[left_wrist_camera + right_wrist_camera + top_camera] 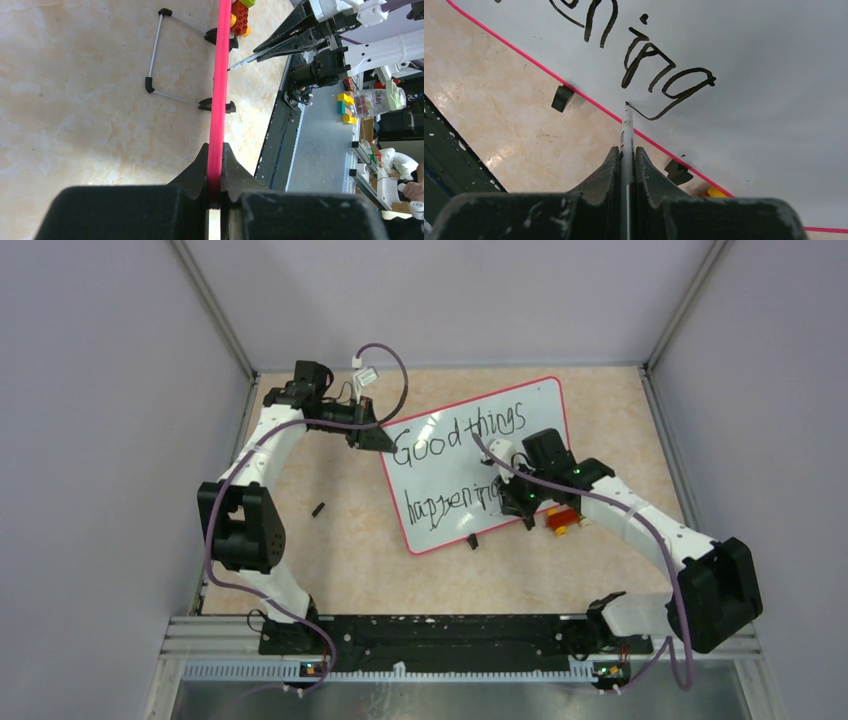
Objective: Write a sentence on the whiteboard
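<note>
The whiteboard, white with a thin red frame, lies tilted on the table's middle. The sentence reads "Good things" above "happening" in black. My left gripper is shut on the board's red frame at its far left corner; in the left wrist view the frame runs edge-on out of the gripper. My right gripper is shut on a thin marker. Its tip touches the board at the tail of the last "g" of the lettering, near the board's lower edge.
Red, orange and yellow bricks lie beside the board's near right corner. A small black piece lies on the table left of the board. Two black feet sit on the near edge, and a wire stand shows beneath. Walls enclose three sides.
</note>
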Robot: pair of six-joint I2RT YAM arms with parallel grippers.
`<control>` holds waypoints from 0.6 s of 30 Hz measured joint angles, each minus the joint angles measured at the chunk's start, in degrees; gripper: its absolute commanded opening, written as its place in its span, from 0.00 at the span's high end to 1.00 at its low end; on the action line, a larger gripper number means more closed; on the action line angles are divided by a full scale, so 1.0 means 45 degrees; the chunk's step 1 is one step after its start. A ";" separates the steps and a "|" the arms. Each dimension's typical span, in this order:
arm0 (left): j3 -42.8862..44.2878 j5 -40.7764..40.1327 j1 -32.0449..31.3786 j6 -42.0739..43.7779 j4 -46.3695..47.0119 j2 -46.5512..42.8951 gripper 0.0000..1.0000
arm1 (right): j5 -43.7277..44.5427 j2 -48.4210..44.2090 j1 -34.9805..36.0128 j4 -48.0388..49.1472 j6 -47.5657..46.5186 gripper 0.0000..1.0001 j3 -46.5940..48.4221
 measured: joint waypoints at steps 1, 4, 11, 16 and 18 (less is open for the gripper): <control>0.0000 0.0000 0.0000 0.0005 0.0000 0.0000 1.00 | -0.0019 0.0058 0.0024 -0.0010 0.0019 1.00 0.0078; 0.0000 0.0000 0.0000 0.0000 -0.0005 0.0000 1.00 | -0.0063 0.0146 0.0073 -0.0058 0.0073 1.00 0.0325; 0.0005 0.0000 0.0000 0.0000 -0.0005 0.0000 1.00 | -0.0146 -0.0175 0.0073 -0.0083 0.0078 1.00 0.0525; 0.0005 0.0000 0.0000 0.0000 -0.0010 0.0000 1.00 | -0.0204 -0.1127 -0.0146 -0.0457 -0.0102 1.00 0.0355; 0.0005 0.0005 0.0000 -0.0005 -0.0010 0.0000 1.00 | -0.0253 -0.1355 -0.0491 -0.0578 -0.0248 1.00 0.0189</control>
